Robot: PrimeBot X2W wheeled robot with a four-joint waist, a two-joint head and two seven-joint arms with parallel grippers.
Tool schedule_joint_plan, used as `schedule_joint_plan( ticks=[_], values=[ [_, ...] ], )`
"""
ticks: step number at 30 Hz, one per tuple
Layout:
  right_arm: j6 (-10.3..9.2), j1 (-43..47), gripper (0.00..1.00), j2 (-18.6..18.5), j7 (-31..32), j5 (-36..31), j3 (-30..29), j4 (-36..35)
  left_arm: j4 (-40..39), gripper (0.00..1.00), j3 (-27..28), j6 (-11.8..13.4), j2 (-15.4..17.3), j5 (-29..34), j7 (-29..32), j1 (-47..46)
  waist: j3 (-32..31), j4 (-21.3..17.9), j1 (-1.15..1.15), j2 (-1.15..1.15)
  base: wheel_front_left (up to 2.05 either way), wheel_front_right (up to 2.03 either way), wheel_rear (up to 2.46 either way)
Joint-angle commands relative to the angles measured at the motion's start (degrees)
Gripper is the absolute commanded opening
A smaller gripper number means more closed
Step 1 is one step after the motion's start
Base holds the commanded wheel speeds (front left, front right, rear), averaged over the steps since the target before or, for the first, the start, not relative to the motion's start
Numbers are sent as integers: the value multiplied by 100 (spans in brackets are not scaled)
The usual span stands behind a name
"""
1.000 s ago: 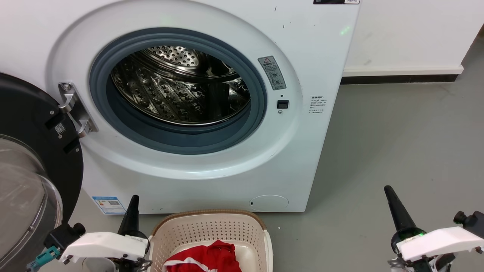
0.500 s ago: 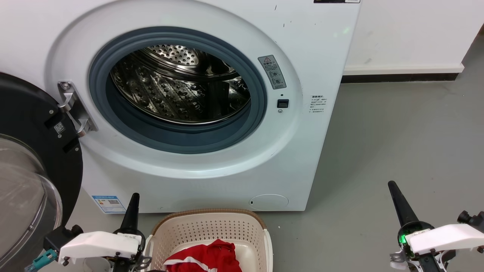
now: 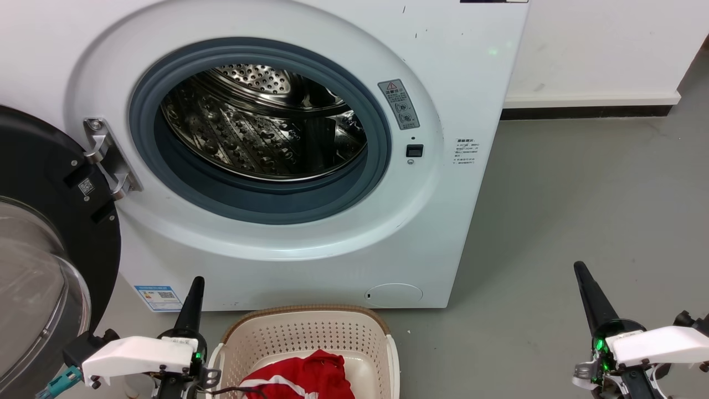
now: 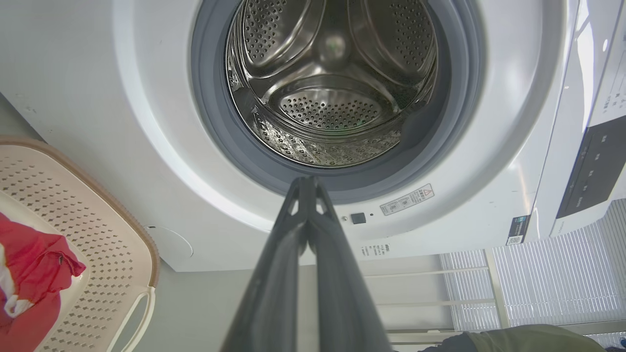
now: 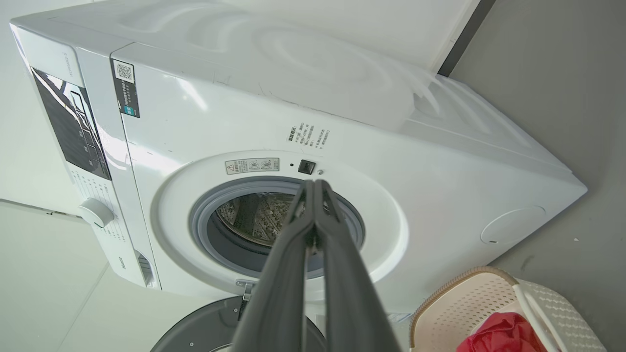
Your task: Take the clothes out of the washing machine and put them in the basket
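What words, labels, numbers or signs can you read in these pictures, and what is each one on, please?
No wording is legible; all of it is on the washing machine.
Grey sticker: warning triangle, print too small.
White sticker: print too small.
Blue label: QR code, print blurred.
Door tag: QR code alone.
Black strip sticker: QR code, print too small.

- The floor [image 3: 581, 210] is smooth grey and, in the head view, spreads from 1 to 5 o'clock. At 1 o'clock it meets a white wall [image 3: 598, 50] with a dark strip [image 3: 581, 113] along the wall's foot.
- The washing machine [image 3: 310, 271] stands on the floor from 9 to 12 o'clock.
- The basket [image 3: 310, 335] sits on the floor at 6 o'clock, just beside the machine's base.
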Motion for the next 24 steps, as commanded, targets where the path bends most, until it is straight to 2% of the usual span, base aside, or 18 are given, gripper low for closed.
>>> schedule_joint_plan(
  ticks=[1,24],
  values=[
    [-1,-160,0,-14,1,135,-17,11,-12,0,39,-57,4,-120,24,-134,2,0,0,0,0,0,0],
    [-1,-321,0,16,74,1201,-146,251,73,0,146,-187,-41,-1185,229,-219,43,-1,0,0,0,0,0]
  ],
)
